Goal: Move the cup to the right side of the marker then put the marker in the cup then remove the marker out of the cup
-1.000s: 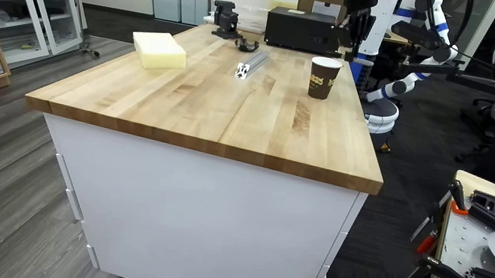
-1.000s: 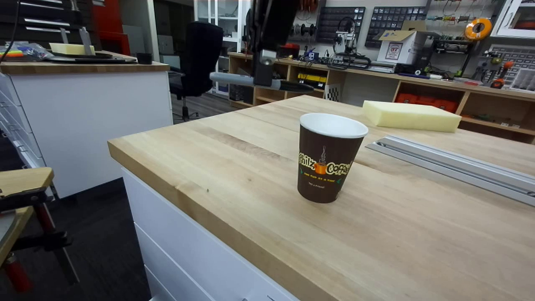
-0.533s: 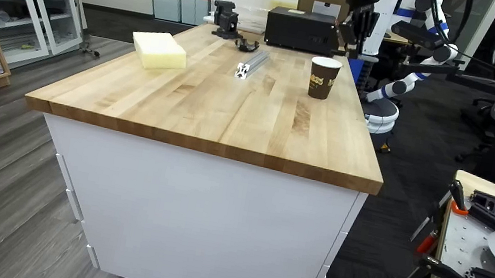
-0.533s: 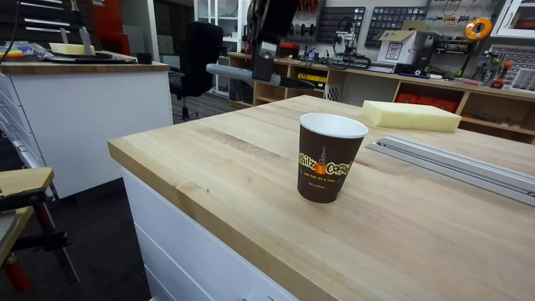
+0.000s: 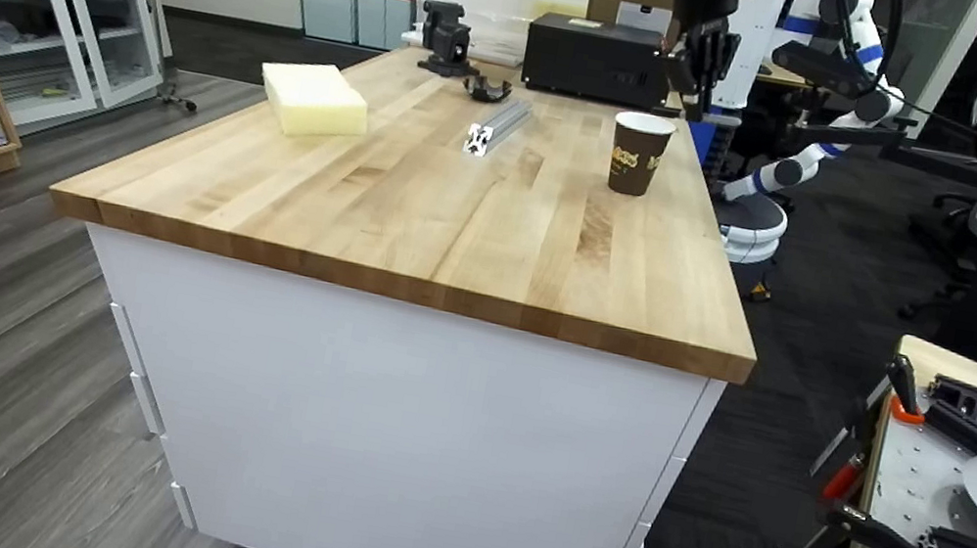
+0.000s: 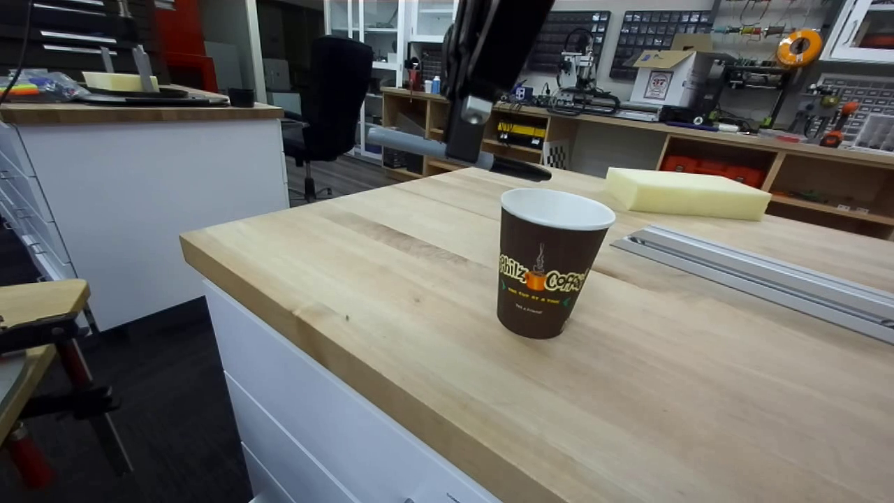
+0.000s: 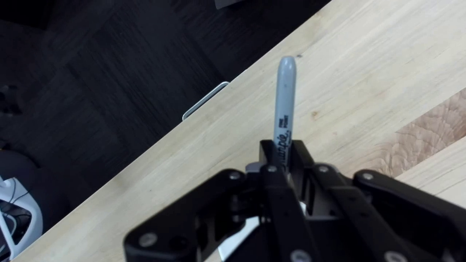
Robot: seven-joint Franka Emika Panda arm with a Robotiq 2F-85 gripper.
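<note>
The marker (image 6: 412, 144) is clamped nearly level in the fingers (image 6: 464, 136). In an exterior view, the cup (image 6: 550, 269) is seen at their five o'clock.

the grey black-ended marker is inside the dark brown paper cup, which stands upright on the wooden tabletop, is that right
Not inside: an exterior view shows the marker held in the black gripper, outside the cup. The cup does stand upright on the tabletop.
</note>
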